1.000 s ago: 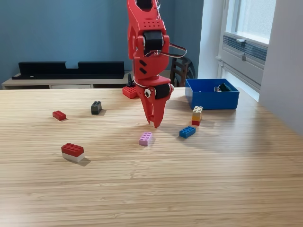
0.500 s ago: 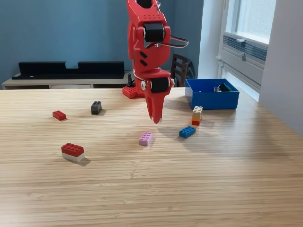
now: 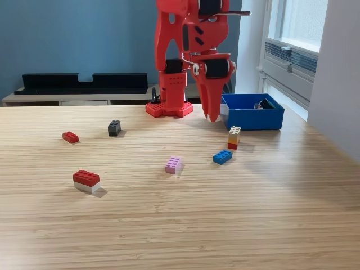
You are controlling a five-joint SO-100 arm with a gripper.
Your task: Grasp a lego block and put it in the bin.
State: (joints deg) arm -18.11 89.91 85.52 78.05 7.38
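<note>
Lilac brick (image 3: pixel 173 164) untouched mid-tabletop, blue brick (image 3: pixel 223 157) beside it. Pincer (image 3: pixel 212 117) now risen and swung toward the blue bin (image 3: pixel 251 118) at the far right edge, seemingly closed on a small white brick.

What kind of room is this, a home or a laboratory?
Probably a home or office room, not a laboratory: a wooden table beside a window, a blue painted wall and a low sideboard behind it.
</note>
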